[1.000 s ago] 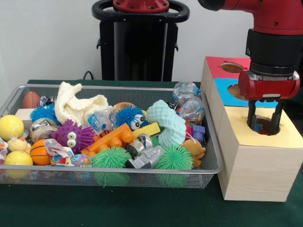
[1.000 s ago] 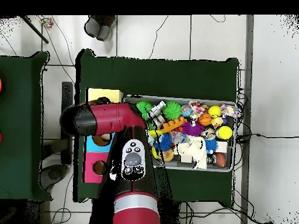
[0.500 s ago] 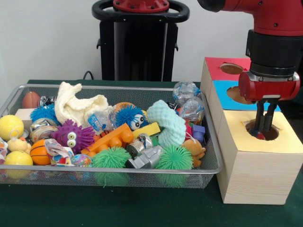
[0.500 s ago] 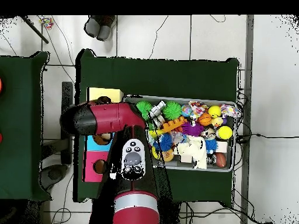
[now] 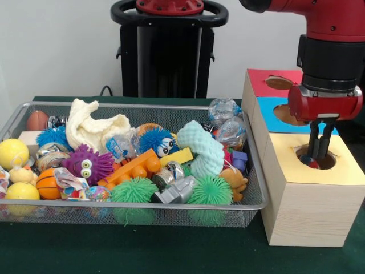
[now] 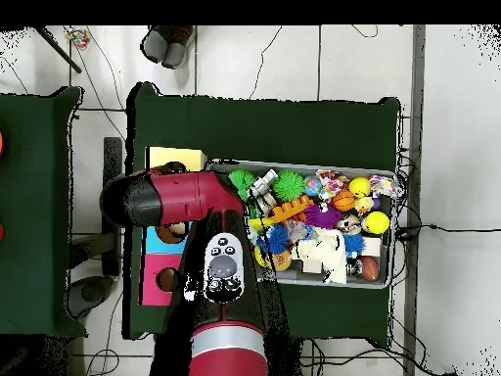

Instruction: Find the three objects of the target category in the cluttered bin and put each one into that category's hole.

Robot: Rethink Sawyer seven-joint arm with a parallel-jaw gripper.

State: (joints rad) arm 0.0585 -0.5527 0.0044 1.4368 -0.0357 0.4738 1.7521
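The tool [image 5: 318, 156] is seen at the yellow hole [image 5: 317, 157], right of frame, fingers together – whether anything is clamped cannot be told. A drop-off step is judged; next, the bin [image 5: 251, 201] must be searched.

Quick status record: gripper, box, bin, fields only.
gripper: fingers close together, tips at the yellow hole, shut
in hole: small red and blue item by the tips; grip unclear
box: yellow, blue, red tops, one hole each
bin: wire mesh, full of toys
near bin front: green spiky balls

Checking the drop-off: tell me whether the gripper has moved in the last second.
Yes. The gripper closed, still over the yellow hole of the wooden box.
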